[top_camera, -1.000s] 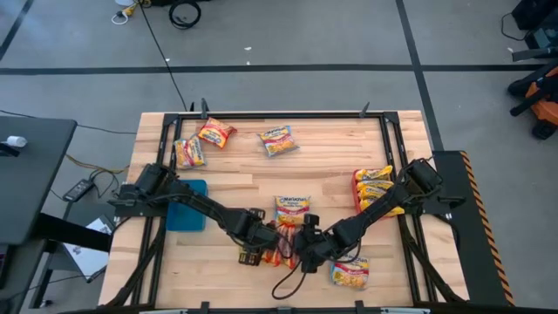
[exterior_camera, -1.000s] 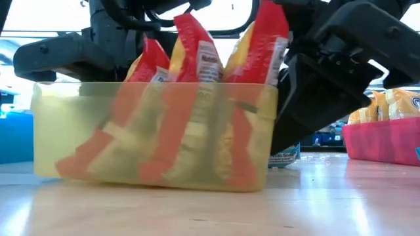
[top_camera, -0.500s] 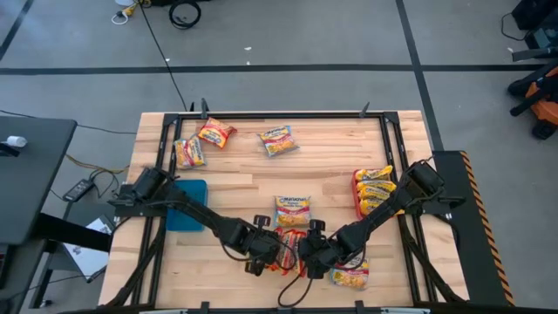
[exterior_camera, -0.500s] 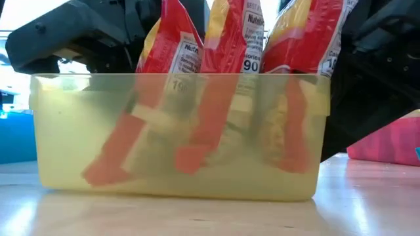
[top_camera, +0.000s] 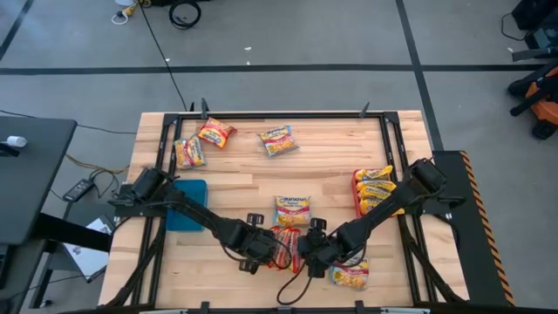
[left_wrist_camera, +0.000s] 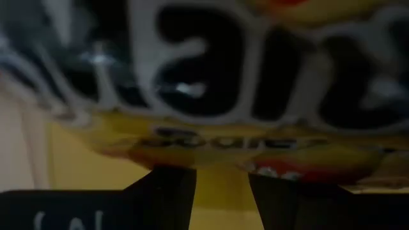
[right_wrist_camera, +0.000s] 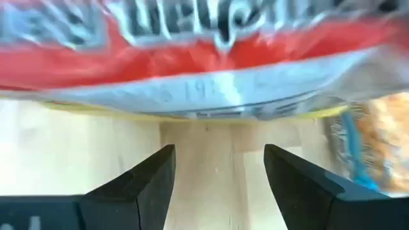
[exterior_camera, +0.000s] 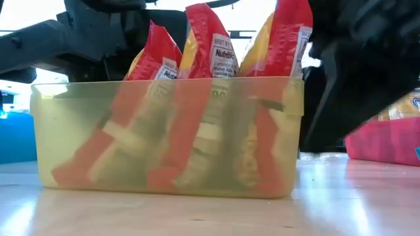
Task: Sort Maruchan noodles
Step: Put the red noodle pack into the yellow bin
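At the table's near edge a yellow tray (exterior_camera: 167, 137) holds three red packets (exterior_camera: 210, 85) on end; the left gripper (top_camera: 258, 249) and right gripper (top_camera: 309, 253) sit at either side of it, each with fingers spread apart and nothing between them, a packet face just beyond. Just right of the tray lies a yellow packet (top_camera: 350, 273); behind it one yellow packet (top_camera: 293, 209) lies flat mid-table, with a blue tray (top_camera: 187, 206) to the left and a red tray (top_camera: 373, 194) stacked with yellow packets to the right. At the far edge three more packets (top_camera: 277, 139) lie loose.
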